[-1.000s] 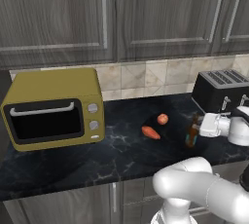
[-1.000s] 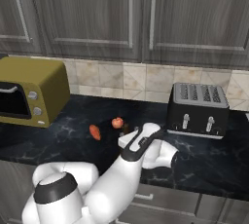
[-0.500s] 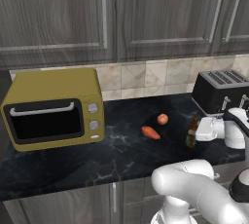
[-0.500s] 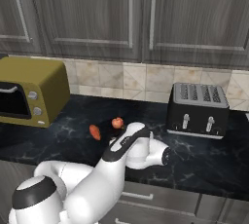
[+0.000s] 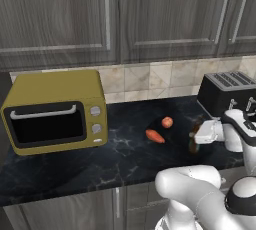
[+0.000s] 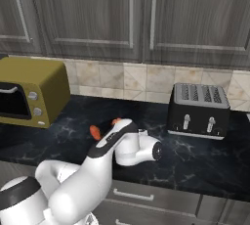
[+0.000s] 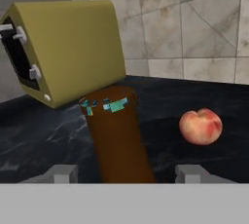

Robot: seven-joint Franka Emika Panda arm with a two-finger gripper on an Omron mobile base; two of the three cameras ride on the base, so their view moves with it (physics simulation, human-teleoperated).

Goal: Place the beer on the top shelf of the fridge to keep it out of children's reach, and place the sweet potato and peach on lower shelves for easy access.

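- Leftmost on the dark marble counter (image 5: 100,166) sits the olive-yellow toaster oven (image 5: 55,110), its dark glass door facing forward and two knobs and a small button down its right side; the hand view shows the same oven (image 7: 73,47) behind the bottle.
- Above, grey wooden wall cabinets (image 5: 125,14) with long bar handles hang over a beige tiled backsplash (image 5: 150,76).
- Next to the right, near the middle of the counter, the sweet potato (image 5: 155,136) lies flat, with the peach (image 5: 167,122) just behind it and slightly right; the two are close, though I cannot tell whether they touch. From the right base view both are partly hidden by the arm, and the sweet potato (image 6: 95,132) shows as an orange end.
- Further right, the beer (image 5: 194,136) stands upright on the counter, to the right of the produce. In the hand view the beer (image 7: 116,138) rises between the two finger tips, its teal label (image 7: 109,105) near the top and the peach (image 7: 201,126) off to its right.
- Around the bottle, the gripper (image 5: 200,135) reaches in from the right, its jaws on either side of the brown glass; whether the pads already press on it I cannot tell.
- Rightmost, a black four-slot toaster (image 5: 225,91) stands against the backsplash, behind the white arm.
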